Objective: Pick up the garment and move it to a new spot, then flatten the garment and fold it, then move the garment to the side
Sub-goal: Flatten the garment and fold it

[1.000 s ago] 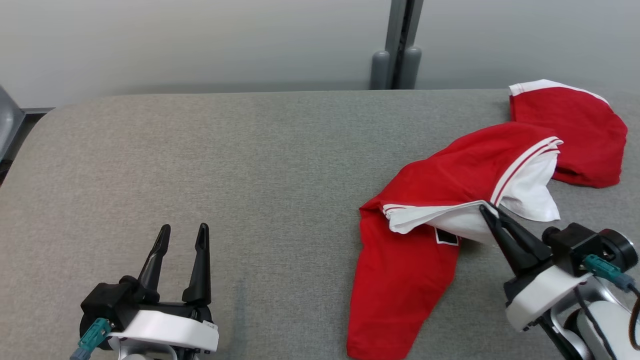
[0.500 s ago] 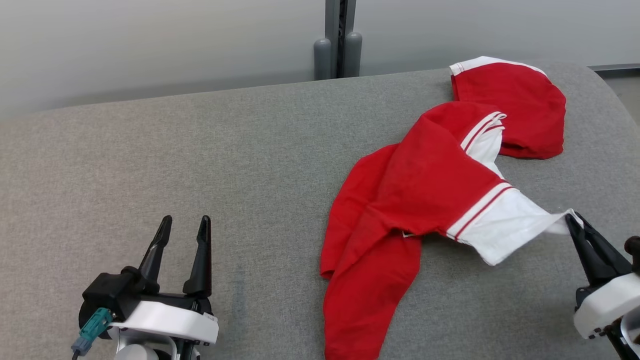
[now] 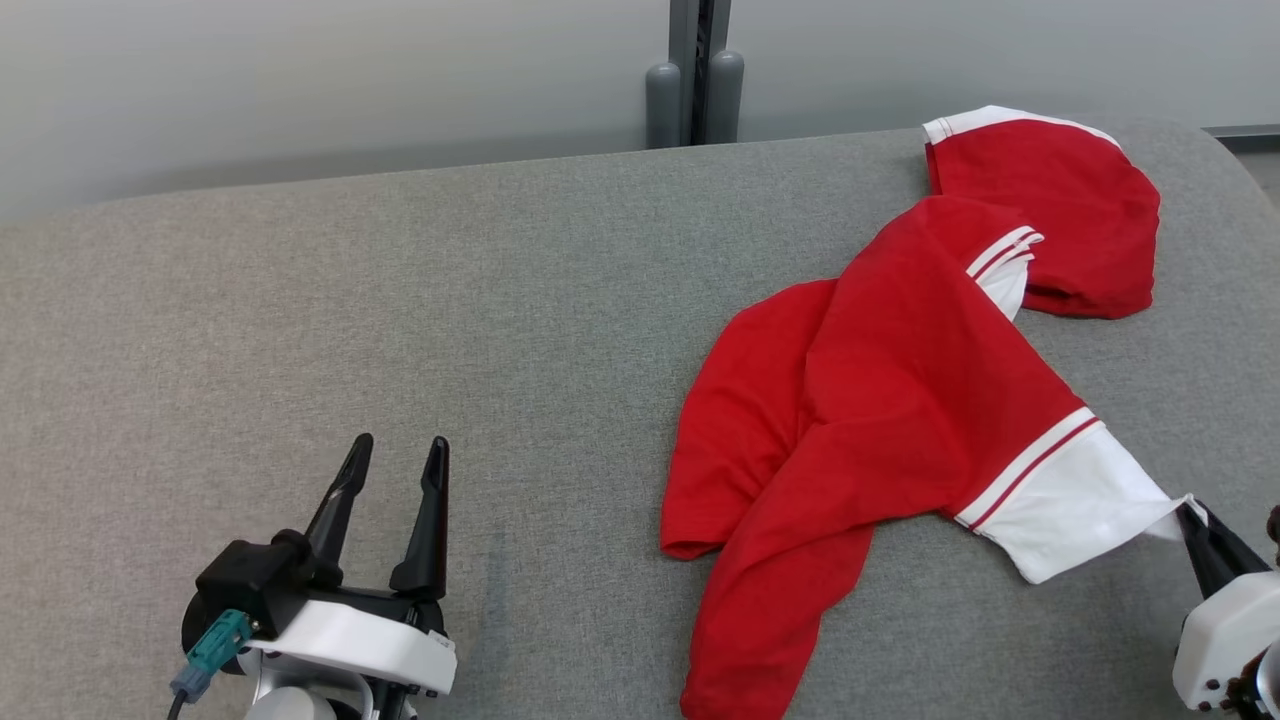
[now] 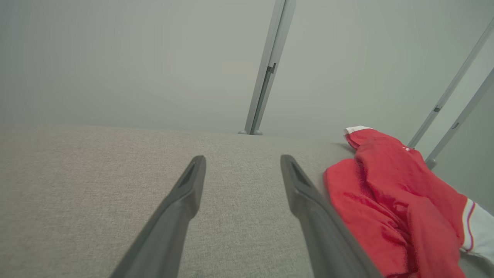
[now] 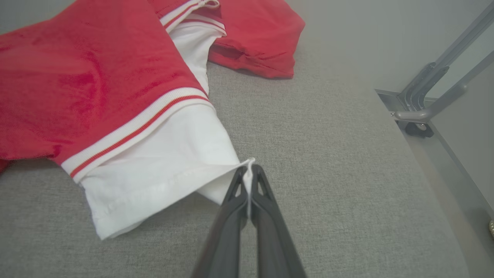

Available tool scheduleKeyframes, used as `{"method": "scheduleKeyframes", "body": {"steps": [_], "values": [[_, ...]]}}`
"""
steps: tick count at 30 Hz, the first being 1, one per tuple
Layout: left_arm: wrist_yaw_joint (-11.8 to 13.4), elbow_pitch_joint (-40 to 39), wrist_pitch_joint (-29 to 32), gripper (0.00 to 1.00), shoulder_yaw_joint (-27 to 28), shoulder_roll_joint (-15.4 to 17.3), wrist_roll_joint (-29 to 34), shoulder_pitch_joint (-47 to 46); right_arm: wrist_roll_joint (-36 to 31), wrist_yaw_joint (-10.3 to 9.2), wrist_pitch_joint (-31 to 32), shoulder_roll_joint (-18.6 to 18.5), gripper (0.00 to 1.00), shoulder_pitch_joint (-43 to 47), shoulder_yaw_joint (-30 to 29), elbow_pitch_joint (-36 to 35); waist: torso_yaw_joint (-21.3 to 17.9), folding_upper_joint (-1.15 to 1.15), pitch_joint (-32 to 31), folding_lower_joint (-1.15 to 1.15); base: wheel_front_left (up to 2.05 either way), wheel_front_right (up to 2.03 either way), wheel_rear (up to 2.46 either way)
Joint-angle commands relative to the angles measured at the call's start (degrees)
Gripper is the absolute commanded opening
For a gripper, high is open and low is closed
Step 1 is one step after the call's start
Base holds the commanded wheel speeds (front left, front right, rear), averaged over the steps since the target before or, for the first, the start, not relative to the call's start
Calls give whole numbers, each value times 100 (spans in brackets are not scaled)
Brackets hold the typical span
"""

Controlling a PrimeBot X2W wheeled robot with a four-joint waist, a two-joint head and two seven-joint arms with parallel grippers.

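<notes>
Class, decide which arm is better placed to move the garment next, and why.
Right: the right jaws are shut on the garment at its white hem; the left jaws stand open, apart from it.

Crumpled red garment (image 3: 880, 400) with white hem, on grey table's (image 3: 400, 300) right side

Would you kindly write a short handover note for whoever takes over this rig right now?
Shirt: red with white trim, crumpled on the right half of the table.
Right hand: shut on the shirt's white edge, low over the table.
Left hand: open, empty, apart from the shirt.
Done: grip taken.
Left: carry it to a new spot, flatten, fold, move aside.
</notes>
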Motion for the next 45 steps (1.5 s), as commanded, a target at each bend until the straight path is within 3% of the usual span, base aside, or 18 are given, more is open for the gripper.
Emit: {"method": "scheduleKeyframes", "body": {"steps": [1, 7, 8, 9, 10, 11, 22, 30, 37, 45], "values": [[-29, 28, 7, 100, -42, 20, 21, -117, -84, 0, 96, 29, 0, 17, -19, 52, 35, 0, -1, 0, 0, 0, 0], [-37, 95, 6, 100, -135, -3, -29, -139, -253, 0, 424, 231, 1, 32, -286, 354, 118, 0, -22, 0, 0, 0, 0], [-32, 103, 4, 100, -138, -2, -30, -131, -289, 0, 445, 259, 13, 27, -326, 383, 129, 0, -26, 0, 0, 0, 0], [-26, 112, 3, 100, -138, 7, -30, -128, -290, 0, 446, 289, 36, 14, -362, 395, 137, 0, -26, 0, 0, 0, 0], [-22, 117, 1, 100, -134, 18, -36, -133, -297, 0, 422, 316, 84, -10, -392, 395, 144, 0, -25, 0, 0, 0, 0], [-14, 118, -1, 100, -131, 22, -41, -141, -318, 0, 406, 356, 100, -39, -418, 375, 147, 0, -23, 0, 0, 0, 0], [21, 152, -10, 100, -173, 32, -78, -200, -587, 0, 257, 569, 100, -221, -708, -29, 85, 0, -52, 0, 0, 0, 0], [-48, 190, 166, 100, -338, 54, -140, -290, -722, 0, -185, 957, 100, -302, -840, -857, 22, 0, -76, 0, 0, 0, 0], [-177, 267, 1047, 100, -821, -6, -427, -538, -600, 0, -518, 1080, 100, -386, -673, -1006, 13, 0, -84, 0, 0, 0, 0], [-245, 481, 2675, 100, -1333, -99, -1291, -881, -540, 0, -573, 1083, 100, -464, -592, -900, -45, 0, -68, 0, 0, 0, 0]]}}
